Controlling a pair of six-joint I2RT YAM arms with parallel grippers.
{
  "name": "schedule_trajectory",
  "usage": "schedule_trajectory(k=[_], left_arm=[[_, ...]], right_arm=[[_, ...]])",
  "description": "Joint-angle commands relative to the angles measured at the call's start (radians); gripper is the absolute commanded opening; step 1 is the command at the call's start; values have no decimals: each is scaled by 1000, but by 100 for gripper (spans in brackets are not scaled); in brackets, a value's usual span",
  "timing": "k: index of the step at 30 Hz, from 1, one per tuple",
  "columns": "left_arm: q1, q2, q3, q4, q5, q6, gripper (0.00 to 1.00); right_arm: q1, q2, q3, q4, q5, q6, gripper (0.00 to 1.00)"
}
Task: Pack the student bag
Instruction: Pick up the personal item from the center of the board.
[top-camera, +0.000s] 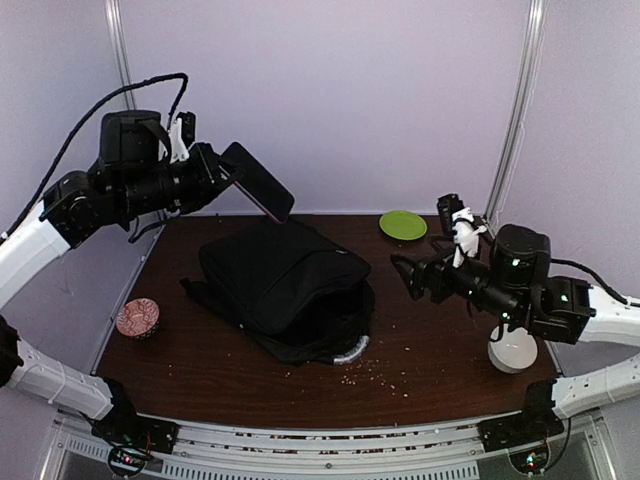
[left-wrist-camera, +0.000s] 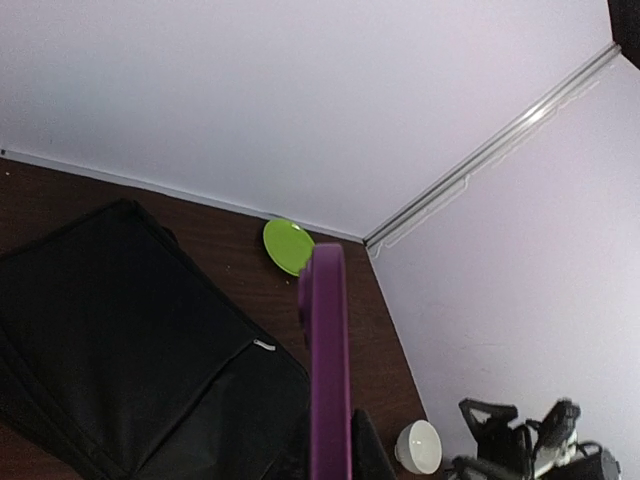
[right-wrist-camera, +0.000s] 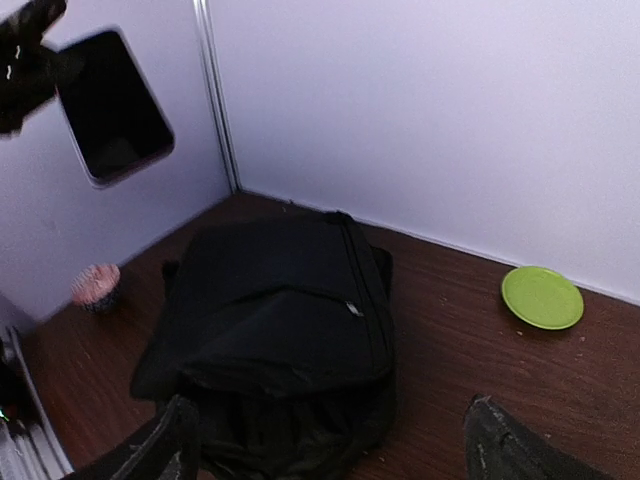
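1. Backpack first: the student bag (top-camera: 280, 285) lies flat in the middle of the worktop (top-camera: 440, 340). Its mouth is turned toward the near edge, where a silvery inner rim (top-camera: 352, 350) shows. The opening sags rather than gapes, and nothing inside it can be made out.
2. The left end effector (top-camera: 222, 172) is clamped tight on one end of a purple-cased phone (top-camera: 258, 182). It holds the phone high over the far-left corner, above and behind the bag. Gripped that way, the free end points down toward the bag, so it is probably the item meant to go in.
3. The right end effector (top-camera: 405, 272) has its fingers (right-wrist-camera: 170, 445) spread wide and grips nothing. It hovers low just off the bag's right side, aimed at it, probably to lift or hold the mouth open.
4. A green plate (top-camera: 403, 224) sits bare near the far-right corner.
5. A white bowl (top-camera: 512, 352) by the right edge looks empty from the left wrist view.
6. A pink patterned bowl stands by the left edge.
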Motion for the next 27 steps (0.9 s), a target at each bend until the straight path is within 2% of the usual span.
schedule_trajectory(k=[1,4,8,13,17,22,27], left_arm=[[-2,-70,-182,138,149,162,0],[-2,-123,-329,302,268,170,0],[-13,-165,-457,499,410,177,0],[-42,-169,-507,627,491,203,0],[-74,-143,-545,769,549,183,0],[-122,-100,-533,840,581,184,0],[-156,-77,-502,828,593,215,0]], right_arm=[[-240,-47,-133,283,-621,408,91],[-335,-22,-226,527,-797,584,90],[-334,10,-241,573,-846,643,89],[-321,25,-292,681,-854,722,89],[-259,88,-270,705,-883,732,89],[-215,158,-267,772,-911,767,87],[-207,151,-270,829,-955,802,82]])
